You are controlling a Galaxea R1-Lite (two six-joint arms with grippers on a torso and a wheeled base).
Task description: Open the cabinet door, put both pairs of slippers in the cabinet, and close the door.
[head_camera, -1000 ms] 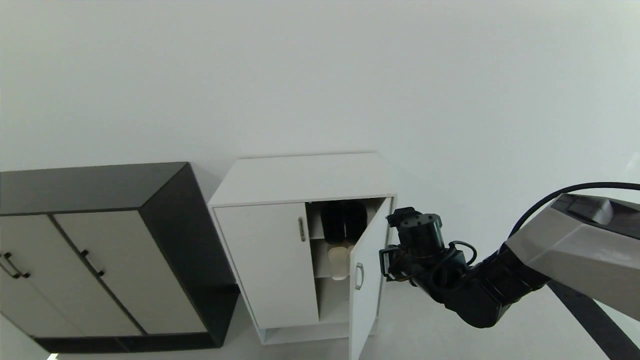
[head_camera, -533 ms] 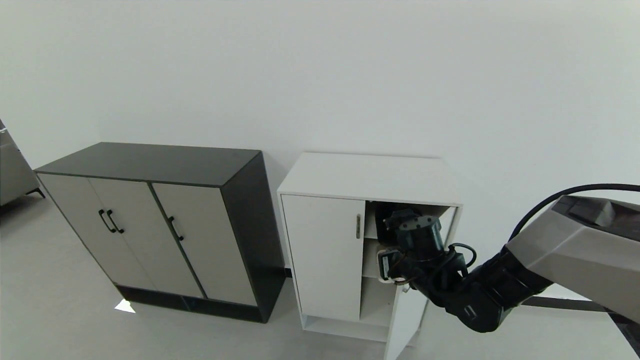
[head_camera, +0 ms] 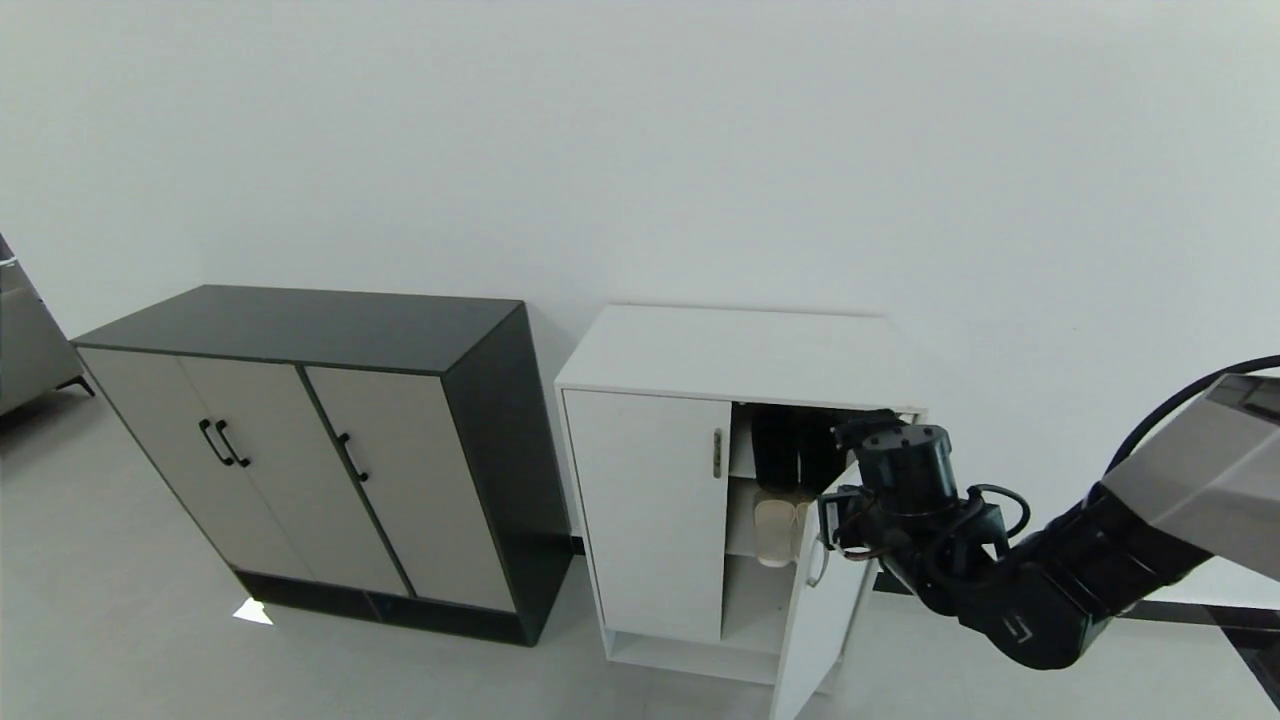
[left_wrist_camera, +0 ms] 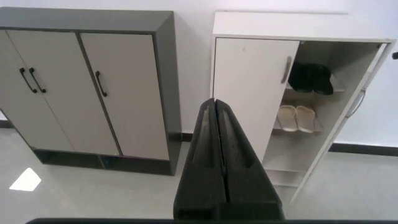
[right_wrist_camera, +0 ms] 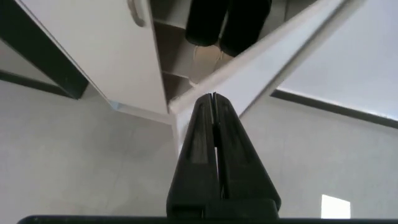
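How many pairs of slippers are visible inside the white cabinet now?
2. The black pair is on the upper shelf; the beige pair is on the shelf below. The open door may hide more.

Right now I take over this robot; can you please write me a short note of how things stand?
Left gripper: fingers shut, empty, held back from the white cabinet.
Right gripper: fingers shut, empty, tip at the edge of the open right door; I cannot tell whether it touches.
Things: black slippers on the top shelf, pale slippers on the shelf below.
Done: door opened, both pairs inside.
Left: push the right door shut, probably with the right gripper.
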